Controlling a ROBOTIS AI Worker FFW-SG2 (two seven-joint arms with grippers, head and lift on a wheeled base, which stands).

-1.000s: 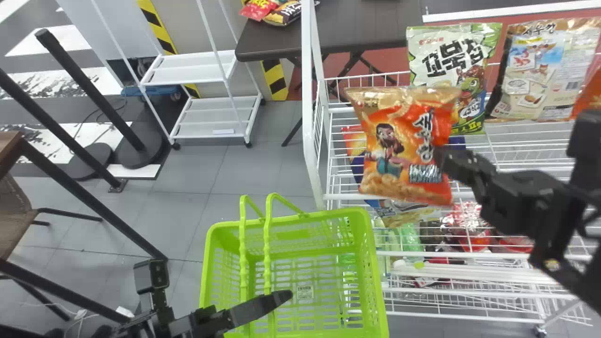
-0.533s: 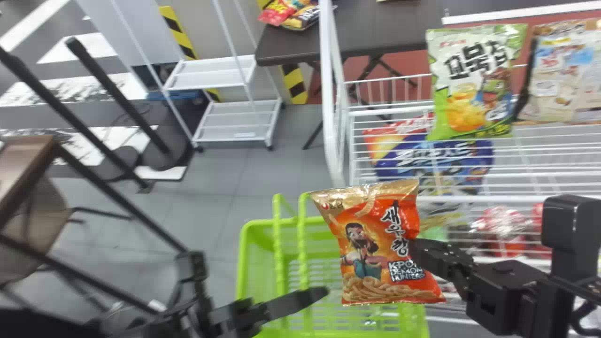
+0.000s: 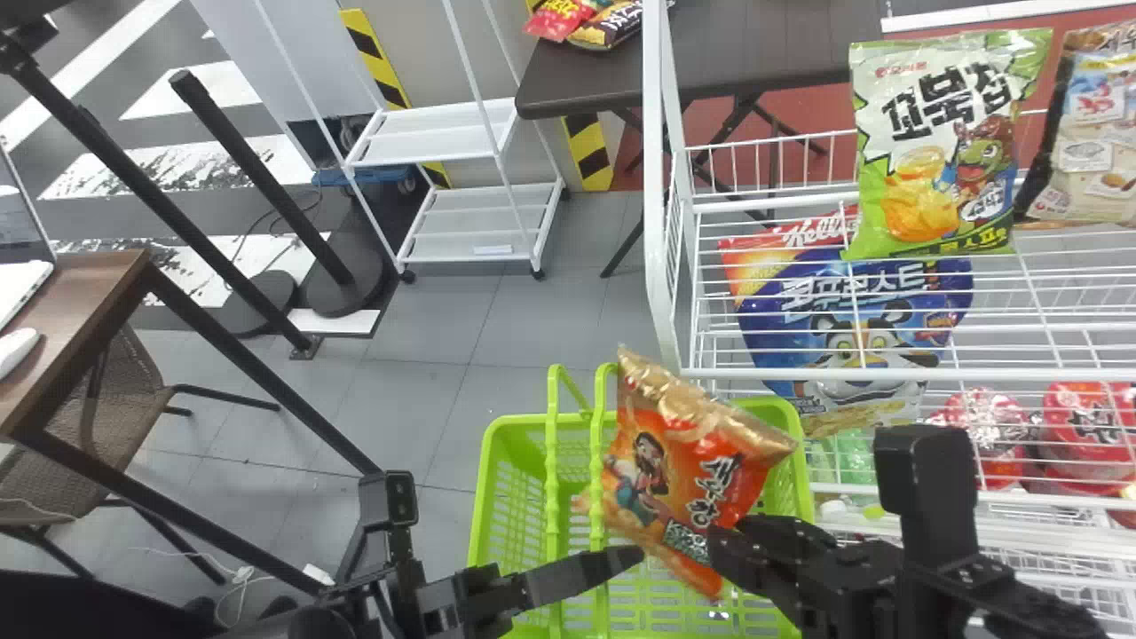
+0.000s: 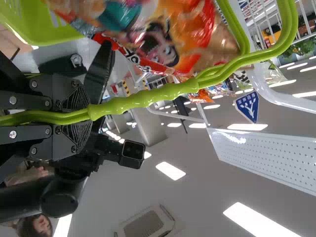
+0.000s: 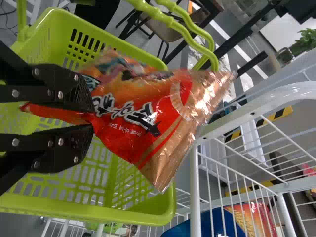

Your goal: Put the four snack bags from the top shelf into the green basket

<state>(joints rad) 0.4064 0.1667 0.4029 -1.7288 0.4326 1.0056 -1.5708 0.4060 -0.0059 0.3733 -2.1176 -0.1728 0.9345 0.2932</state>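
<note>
Grey floor tiles (image 3: 426, 399) spread behind the work, with a white cart (image 3: 430, 138) standing on them and a white wire rack (image 3: 655, 177) to its right. The basket (image 3: 777, 410) sits near the rack's left front corner, with both its handles (image 3: 552, 461) upright. In the left wrist view the handles run between the jaws of the left claw (image 3: 621, 561), which are closed around them.

The orange bag (image 3: 688, 479) is above the basket, mostly between the handles and the basket's right edge. It is tilted, with its gold top end by the basket's far edge. The right claw (image 3: 717, 540) has hold of it: in the right wrist view the jaws are nearly together, with a fold of red wrapper pinched between them.

On the top shelf, the green bag (image 3: 923, 204) is near the left end, toward the back edge. The brown bag (image 3: 1087, 142) is just beside it on the right. Beneath them, through the wires, the blue bag (image 3: 852, 311) lies on the shelf below, near its left edge.
</note>
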